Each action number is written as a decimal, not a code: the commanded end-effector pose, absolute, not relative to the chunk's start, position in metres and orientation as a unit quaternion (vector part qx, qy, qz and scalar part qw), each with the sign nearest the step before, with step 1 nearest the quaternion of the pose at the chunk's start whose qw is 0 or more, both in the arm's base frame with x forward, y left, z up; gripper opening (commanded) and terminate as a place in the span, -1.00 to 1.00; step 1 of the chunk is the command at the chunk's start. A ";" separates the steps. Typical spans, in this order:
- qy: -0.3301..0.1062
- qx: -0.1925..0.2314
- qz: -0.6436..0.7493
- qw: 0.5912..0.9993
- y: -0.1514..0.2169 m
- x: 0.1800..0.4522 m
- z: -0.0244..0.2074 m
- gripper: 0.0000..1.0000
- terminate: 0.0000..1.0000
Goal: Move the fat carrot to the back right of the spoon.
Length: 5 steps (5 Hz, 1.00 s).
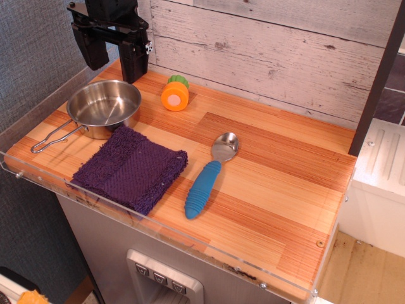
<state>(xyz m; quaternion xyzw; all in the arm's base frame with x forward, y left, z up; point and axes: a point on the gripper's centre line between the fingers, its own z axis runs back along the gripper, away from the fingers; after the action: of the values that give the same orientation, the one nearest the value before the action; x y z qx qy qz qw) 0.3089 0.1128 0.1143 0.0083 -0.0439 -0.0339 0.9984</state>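
The hand (115, 58) hangs at the back left corner of the wooden worktop (272, 190), its two black fingers pointing down with a clear gap between them and nothing in that gap, so it is open and empty. Directly below and slightly in front of it sits a small steel saucepan (104, 106) with a thin wire handle reaching toward the left front edge; the hand is above the pan's back rim, though whether a fingertip touches the rim cannot be told.

The fat carrot (175, 94) lies on its side just to the right of the hand, near the whitewashed plank wall, with its pale round end facing forward and its green top toward the wall. It is apart from the pan.

The spoon (207, 176) lies well to the right of the hand and nearer the front, metal bowl toward the back, ribbed blue handle slanting forward and left. A folded purple cloth (130, 168) lies in front of the pan, left of the spoon's handle.
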 end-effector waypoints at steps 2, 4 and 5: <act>-0.056 -0.015 0.000 0.998 0.118 0.332 0.107 1.00 -1.00; -0.076 -0.021 0.012 0.997 0.116 0.377 0.082 1.00 -1.00; -0.073 -0.017 0.019 0.997 0.113 0.392 0.072 1.00 -1.00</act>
<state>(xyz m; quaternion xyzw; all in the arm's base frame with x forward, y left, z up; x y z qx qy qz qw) 0.3853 0.1111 0.0528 -0.0249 -0.0456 0.0223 0.9984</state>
